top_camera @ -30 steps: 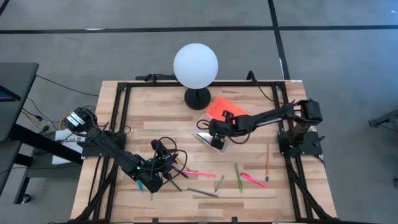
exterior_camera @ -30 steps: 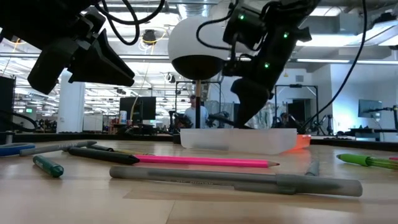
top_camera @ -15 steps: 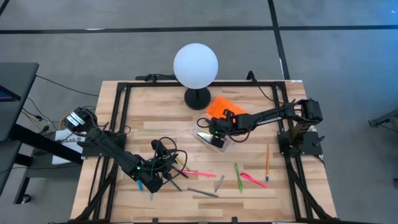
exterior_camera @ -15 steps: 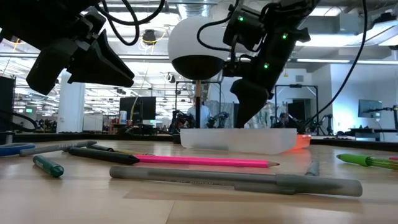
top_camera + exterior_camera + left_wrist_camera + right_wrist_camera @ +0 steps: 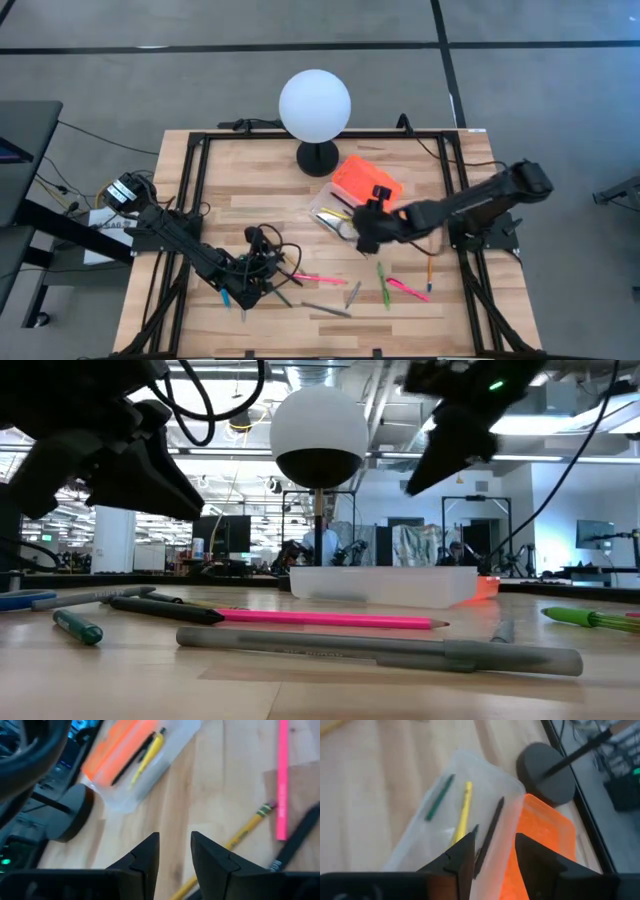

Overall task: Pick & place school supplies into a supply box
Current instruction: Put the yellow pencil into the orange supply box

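1. On the tabletop (image 5: 240,170) we see the white globe lamp (image 5: 315,105) at the far edge.
2. Just beside its base we find the supply box (image 5: 335,215), its orange lid (image 5: 366,178) open; a green pen (image 5: 439,797), a yellow pen (image 5: 462,812) and a black pen (image 5: 490,832) lie inside.
3. We see the right end effector (image 5: 364,236) near the box, fingers parted, empty.
4. We see the left end effector (image 5: 247,295) over the left-middle of the table, fingers parted, empty.
5. We note a pink pencil (image 5: 318,279) beside it.
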You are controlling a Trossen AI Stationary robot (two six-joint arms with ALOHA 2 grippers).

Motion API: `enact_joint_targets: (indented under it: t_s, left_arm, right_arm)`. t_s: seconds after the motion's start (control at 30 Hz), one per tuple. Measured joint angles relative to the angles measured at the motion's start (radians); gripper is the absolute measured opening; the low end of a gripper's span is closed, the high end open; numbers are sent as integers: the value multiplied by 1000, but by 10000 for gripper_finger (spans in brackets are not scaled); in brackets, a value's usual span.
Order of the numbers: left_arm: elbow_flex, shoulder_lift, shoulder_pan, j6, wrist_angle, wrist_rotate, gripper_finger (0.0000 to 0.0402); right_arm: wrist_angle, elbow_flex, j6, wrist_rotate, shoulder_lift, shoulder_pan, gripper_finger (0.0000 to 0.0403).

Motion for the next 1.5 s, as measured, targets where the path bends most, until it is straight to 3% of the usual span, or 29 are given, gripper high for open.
enact_joint_targets:
  t_s: [0.23,0.47,0.6,0.87,1.07,1.5]
  left_arm:
    - [0,0,21,13,16,135,106]
    - [0,0,164,231,183,496,106]
    - [0,0,248,305,175,644,106]
    - [0,0,337,416,142,770,106]
    - [0,10,370,456,147,843,106]
    - [1,106,382,495,186,862,106]
  right_arm:
    - [62,-128,28,21,-140,153,125]
    - [191,-205,-20,21,-196,288,124]
    - [263,-228,-55,19,-192,362,124]
    - [260,-228,55,24,-191,503,124]
    - [265,-228,117,171,-191,617,124]
    - [328,-228,126,284,-191,749,124]
